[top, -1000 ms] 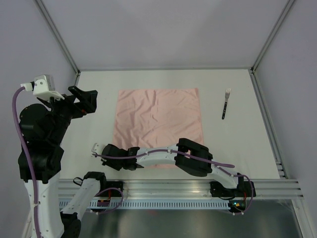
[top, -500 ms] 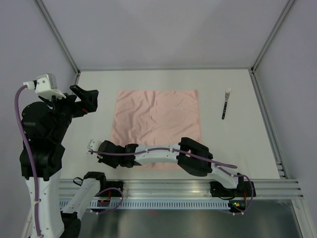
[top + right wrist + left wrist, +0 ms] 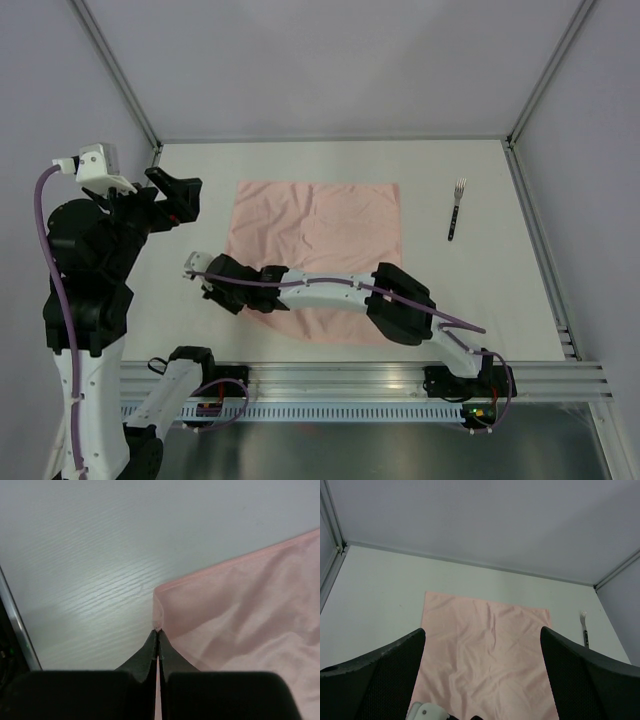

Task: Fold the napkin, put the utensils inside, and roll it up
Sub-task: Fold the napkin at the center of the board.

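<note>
The pale pink napkin lies spread on the white table, wrinkled along its near edge. My right arm reaches across its near edge, and my right gripper is shut on the napkin's near-left corner. In the right wrist view the closed fingertips pinch that corner of the napkin, with bare table to the left. My left gripper hangs open and empty, raised left of the napkin; in its wrist view, open, it looks down on the napkin. One utensil, a fork, lies right of the napkin and also shows in the left wrist view.
Metal frame rails run along the table's right and left sides, with grey walls behind. The right arm's forearm lies low over the napkin's near edge.
My right gripper has moved up and a little away from me with the napkin's near-left corner, lifting that corner off the table. The left arm has shifted slightly.
</note>
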Controlling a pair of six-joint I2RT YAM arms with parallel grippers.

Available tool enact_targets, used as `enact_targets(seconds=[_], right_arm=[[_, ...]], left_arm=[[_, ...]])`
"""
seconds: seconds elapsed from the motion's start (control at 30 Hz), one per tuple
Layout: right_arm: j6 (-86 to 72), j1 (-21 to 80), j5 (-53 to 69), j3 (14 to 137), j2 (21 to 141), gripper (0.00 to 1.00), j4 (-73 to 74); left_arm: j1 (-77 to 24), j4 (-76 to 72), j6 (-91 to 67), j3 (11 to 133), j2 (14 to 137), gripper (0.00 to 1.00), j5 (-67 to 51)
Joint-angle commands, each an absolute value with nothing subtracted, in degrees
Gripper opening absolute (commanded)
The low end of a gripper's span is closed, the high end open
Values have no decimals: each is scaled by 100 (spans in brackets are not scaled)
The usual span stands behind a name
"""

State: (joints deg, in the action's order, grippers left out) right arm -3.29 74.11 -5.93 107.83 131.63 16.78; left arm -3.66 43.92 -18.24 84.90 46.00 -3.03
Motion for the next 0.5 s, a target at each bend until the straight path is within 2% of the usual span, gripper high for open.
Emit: enact_targets(seconds=[0.0, 0.47], right_arm=[[-404, 7076, -615, 10855, 12560, 0, 1802], [-194, 5819, -554, 10126, 11770, 0, 1740]], left_arm=[[-360, 4149, -1696, 8403, 4693, 100, -536], [-360, 3832, -1784, 8077, 4886, 100, -721]])
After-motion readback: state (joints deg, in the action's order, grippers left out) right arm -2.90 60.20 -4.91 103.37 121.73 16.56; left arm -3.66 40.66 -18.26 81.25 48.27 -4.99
